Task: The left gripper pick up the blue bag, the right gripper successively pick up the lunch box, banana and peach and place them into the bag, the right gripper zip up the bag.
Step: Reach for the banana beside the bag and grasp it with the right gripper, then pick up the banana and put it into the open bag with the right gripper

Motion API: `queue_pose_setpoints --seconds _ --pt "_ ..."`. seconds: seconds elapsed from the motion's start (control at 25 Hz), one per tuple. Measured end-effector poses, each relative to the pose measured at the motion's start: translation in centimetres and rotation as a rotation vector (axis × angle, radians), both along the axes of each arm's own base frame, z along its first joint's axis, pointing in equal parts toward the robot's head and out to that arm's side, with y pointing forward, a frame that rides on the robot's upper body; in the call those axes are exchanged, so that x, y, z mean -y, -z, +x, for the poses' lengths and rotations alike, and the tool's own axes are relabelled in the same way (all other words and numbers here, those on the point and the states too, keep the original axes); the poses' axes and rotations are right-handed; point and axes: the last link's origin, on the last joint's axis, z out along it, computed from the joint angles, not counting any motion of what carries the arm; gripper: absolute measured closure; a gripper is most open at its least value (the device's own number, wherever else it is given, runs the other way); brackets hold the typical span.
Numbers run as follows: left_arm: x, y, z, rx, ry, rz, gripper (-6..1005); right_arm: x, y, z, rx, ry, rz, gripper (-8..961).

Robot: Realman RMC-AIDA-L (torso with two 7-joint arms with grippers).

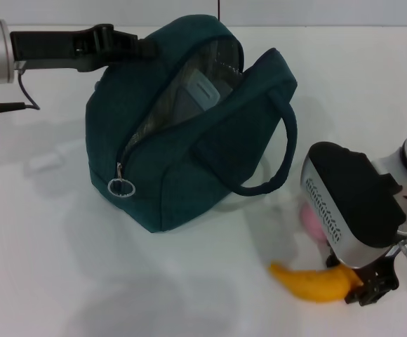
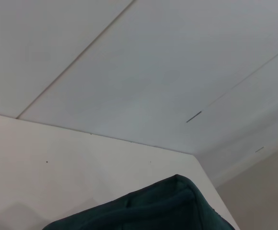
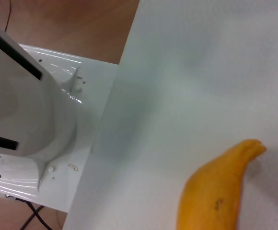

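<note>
White table (image 1: 63, 232), brown floor (image 3: 81, 24)

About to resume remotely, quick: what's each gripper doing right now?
Left gripper: shut on the blue bag, holding it at its top edge.
Right gripper: low at the banana; fingers part open around its end; whether closed on it yet, cannot tell.

The scene is viewed from above and forward by the head camera, with the bag (image 1: 189, 133) at centre frame. From the left wrist, mostly wall is seen, the bag (image 2: 153, 208) at the bottom edge. The banana (image 3: 215, 191), lower right, is seen close by the right wrist; it is shared with the head view (image 1: 316, 281).
</note>
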Motion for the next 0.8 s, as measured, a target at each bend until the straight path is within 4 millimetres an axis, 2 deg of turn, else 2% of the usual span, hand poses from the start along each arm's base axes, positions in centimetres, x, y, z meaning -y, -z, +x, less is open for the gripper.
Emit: queue_pose_setpoints --seconds 0.24,0.36,0.52,0.64,0.8 --pt "0.0 -0.1 0.0 -0.003 0.000 0.002 915 -0.4 -0.1 0.2 0.010 -0.011 0.026 347" --pt "-0.1 -0.2 -0.1 -0.004 0.000 0.003 915 -0.7 -0.3 0.1 -0.004 0.000 0.039 509" --pt "-0.1 -0.2 0.0 -0.004 -0.001 0.006 915 -0.8 -1.0 -0.2 -0.050 0.041 0.032 509" --pt "-0.1 -0.1 0.0 -0.002 -0.001 0.004 915 -0.9 -2.7 -0.5 -0.097 0.096 0.015 509" --pt "-0.2 -0.1 0.5 0.024 0.008 0.010 914 -1.1 -6.5 -0.5 -0.266 0.229 -0.038 509"
